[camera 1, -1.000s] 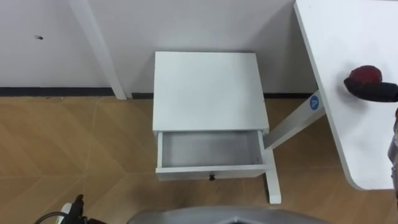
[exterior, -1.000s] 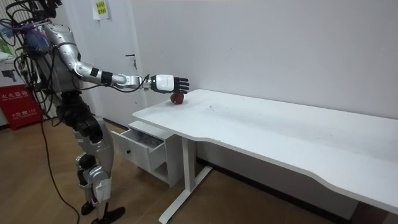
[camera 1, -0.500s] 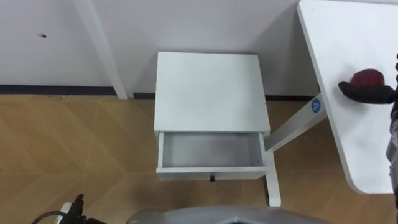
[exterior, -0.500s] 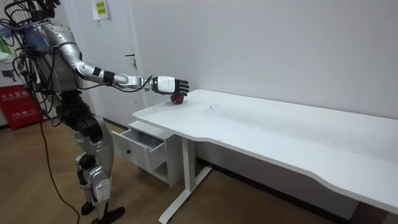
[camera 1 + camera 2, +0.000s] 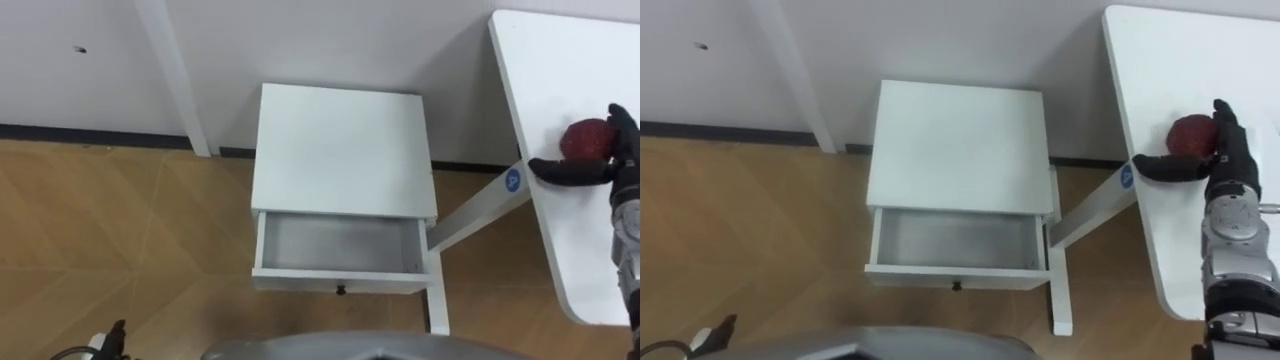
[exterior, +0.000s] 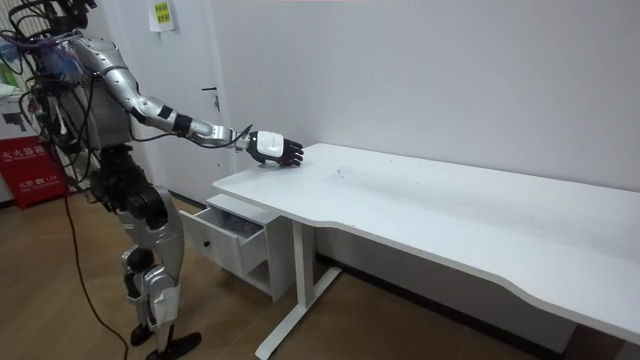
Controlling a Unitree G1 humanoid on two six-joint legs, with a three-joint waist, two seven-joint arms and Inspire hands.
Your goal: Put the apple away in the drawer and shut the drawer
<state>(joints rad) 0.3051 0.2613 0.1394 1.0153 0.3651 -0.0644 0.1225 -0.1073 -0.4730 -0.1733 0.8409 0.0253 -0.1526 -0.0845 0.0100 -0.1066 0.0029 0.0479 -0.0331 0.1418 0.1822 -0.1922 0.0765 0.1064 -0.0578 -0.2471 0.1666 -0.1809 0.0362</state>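
Note:
A dark red apple lies on the white table near its left edge, to the right of the cabinet. My right hand rests on the table around it, open. The thumb lies along the apple's near side and the straight fingers stand at its right side. In the room view the right hand covers the apple. The white cabinet stands against the wall with its drawer pulled open and empty. A bit of my left hand shows at the lower left edge.
The table's slanted white leg runs just right of the drawer's corner. A white door frame post stands left of the cabinet. Wood floor spreads to the left. I stand in front of the open drawer, right arm stretched towards the table.
My right hand has dropped and turned down around the apple, with the thumb now along its near side. The eye view has shifted a little; the drawer and cabinet stay put.

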